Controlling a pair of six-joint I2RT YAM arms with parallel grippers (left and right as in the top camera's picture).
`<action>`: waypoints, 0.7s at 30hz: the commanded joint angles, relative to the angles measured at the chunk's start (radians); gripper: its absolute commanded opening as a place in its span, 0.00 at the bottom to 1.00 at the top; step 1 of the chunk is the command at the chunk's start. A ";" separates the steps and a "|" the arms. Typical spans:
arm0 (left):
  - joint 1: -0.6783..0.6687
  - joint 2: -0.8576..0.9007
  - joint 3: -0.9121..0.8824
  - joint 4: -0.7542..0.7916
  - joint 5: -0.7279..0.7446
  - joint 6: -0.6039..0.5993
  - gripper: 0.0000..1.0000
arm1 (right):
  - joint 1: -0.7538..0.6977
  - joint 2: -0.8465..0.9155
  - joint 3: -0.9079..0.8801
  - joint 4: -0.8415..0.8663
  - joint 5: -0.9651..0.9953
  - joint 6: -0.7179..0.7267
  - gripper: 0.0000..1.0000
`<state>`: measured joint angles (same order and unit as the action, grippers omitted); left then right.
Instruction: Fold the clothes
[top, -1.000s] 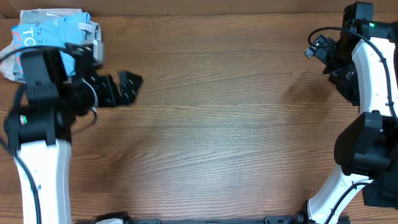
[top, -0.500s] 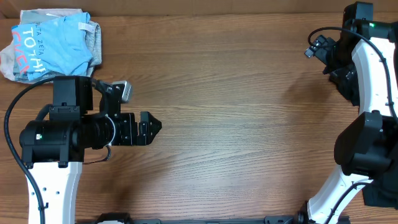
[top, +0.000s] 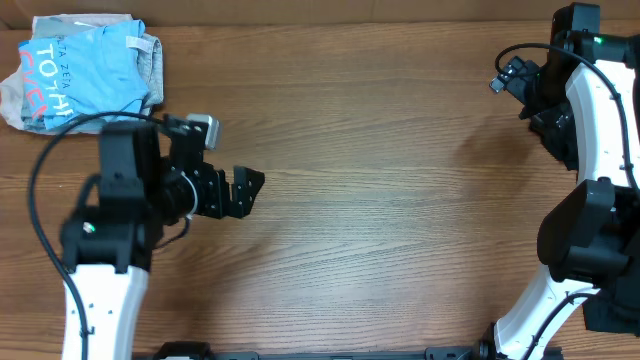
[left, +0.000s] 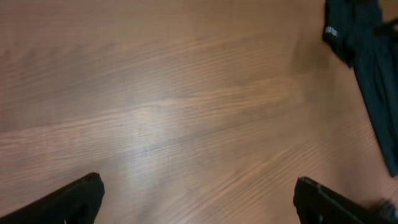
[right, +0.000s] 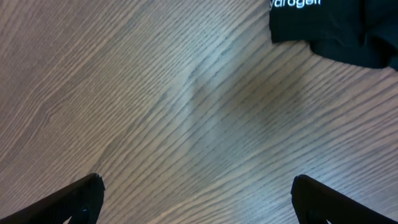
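Two arms work over a wooden bench (top: 400, 200): the left arm (top: 100, 250) at the near-left, the right arm (top: 590, 150) along the right edge. A folded sky-blue T-shirt (top: 85, 75) lies at the far-left corner atop a pale garment (top: 152, 62). A black T-shirt (right: 329, 25) with white lettering lies ahead of the right hand (right: 196, 199). The left hand (top: 250, 190) and the right hand both have their fingers wide apart, gripping nothing, above bare wood.
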<state>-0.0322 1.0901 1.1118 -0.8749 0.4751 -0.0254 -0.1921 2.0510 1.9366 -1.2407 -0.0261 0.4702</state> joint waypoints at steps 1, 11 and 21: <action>-0.008 -0.126 -0.205 0.195 -0.036 0.026 1.00 | -0.004 -0.031 0.015 0.005 -0.002 -0.003 1.00; -0.007 -0.639 -0.804 0.863 -0.119 0.026 1.00 | -0.004 -0.031 0.015 0.005 -0.002 -0.003 1.00; 0.002 -0.974 -1.106 1.077 -0.349 0.018 1.00 | -0.004 -0.031 0.015 0.005 -0.002 -0.003 1.00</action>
<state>-0.0330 0.1909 0.0883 0.1738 0.2413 -0.0151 -0.1921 2.0506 1.9366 -1.2407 -0.0265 0.4706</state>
